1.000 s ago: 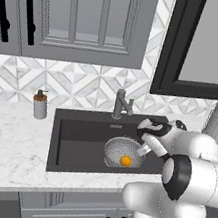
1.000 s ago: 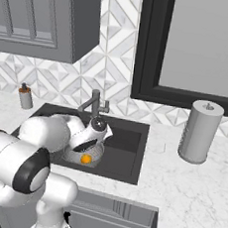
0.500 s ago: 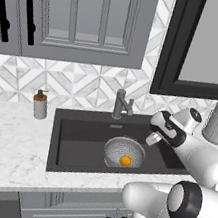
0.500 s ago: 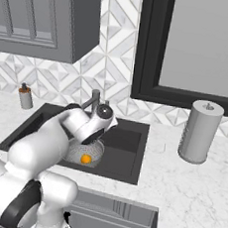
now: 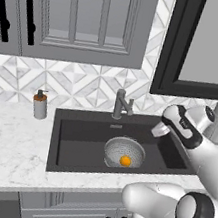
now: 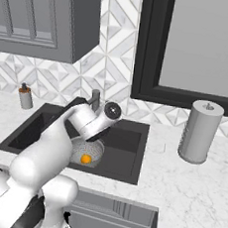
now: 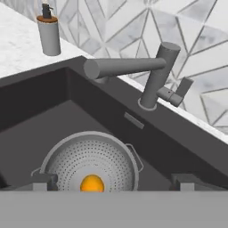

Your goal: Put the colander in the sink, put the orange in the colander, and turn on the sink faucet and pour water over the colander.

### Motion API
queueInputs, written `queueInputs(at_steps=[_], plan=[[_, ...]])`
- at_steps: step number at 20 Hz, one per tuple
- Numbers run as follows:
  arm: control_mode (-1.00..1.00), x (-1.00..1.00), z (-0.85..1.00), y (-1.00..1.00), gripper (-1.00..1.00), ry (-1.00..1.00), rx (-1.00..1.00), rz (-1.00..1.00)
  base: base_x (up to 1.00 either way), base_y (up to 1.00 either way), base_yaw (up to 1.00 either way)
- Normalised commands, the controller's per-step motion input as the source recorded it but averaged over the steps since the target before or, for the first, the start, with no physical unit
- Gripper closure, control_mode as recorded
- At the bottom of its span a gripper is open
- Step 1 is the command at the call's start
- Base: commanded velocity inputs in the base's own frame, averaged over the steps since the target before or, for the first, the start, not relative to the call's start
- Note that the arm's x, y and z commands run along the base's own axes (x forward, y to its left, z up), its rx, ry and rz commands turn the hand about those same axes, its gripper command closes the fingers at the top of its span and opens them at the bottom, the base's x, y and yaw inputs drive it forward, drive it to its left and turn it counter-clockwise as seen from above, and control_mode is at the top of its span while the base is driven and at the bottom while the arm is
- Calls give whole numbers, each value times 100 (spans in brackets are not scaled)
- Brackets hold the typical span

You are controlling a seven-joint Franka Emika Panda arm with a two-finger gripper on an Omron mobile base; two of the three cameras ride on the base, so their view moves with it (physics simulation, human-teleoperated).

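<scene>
My gripper (image 7: 113, 181) empty, fingers wide apart, above sink (image 7: 40, 116). Orange (image 7: 92, 183) sits in colander (image 7: 89, 160), in basin. Faucet lever (image 7: 180, 91) lies ahead, up-right of fingers, sticking sideways from post. No water yet.

My arm rises from the base, bends at the elbow and reaches forward, the wrist angled downward. My gripper (image 7: 113, 181) is raised, holding nothing, with the jaws spread wide and both dark fingertips (image 7: 43, 180) well apart.
</scene>
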Motion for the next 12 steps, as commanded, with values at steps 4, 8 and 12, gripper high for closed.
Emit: queueInputs(at_steps=[4, 8, 12], plan=[[-100, -1, 36, -2, -100, -25, 10, 0, 0, 0, 0], [-100, 1, 34, 0, -100, -13, 8, 0, 0, 0, 0], [-100, 14, 11, -15, -100, -4, 14, 0, 0, 0, 0]])
